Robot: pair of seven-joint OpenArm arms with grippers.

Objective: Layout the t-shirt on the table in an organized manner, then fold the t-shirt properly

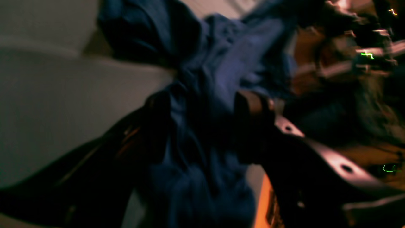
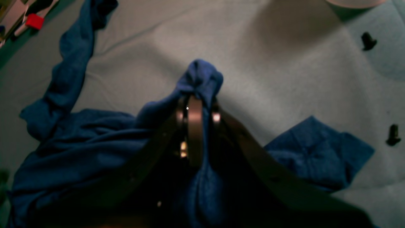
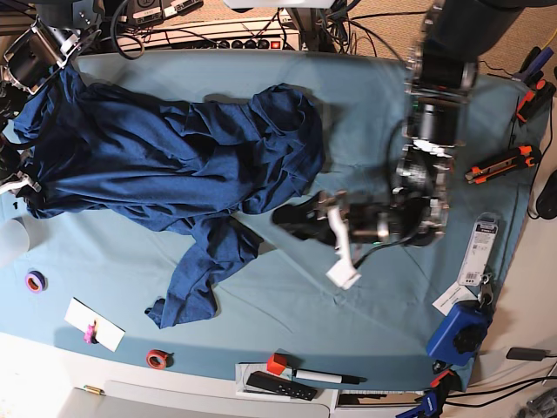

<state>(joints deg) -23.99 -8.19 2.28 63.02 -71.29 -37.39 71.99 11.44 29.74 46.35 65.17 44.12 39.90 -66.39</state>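
Teal-covered bench (image 3: 365,104) has the t-shirt (image 3: 165,161) sprawled across its far left part, one sleeve trailing toward the front edge. Right hand (image 2: 195,104) is pinched tight on a bunched fold of the shirt, fabric poking up past its tips. Left hand (image 1: 202,107) has its fingers spread; whether it grips any of the shirt cannot be told.

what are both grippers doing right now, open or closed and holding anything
Left gripper: jaws apart; whether it grips any of the t-shirt cannot be told.
Right gripper: shut on a fold of the t-shirt.
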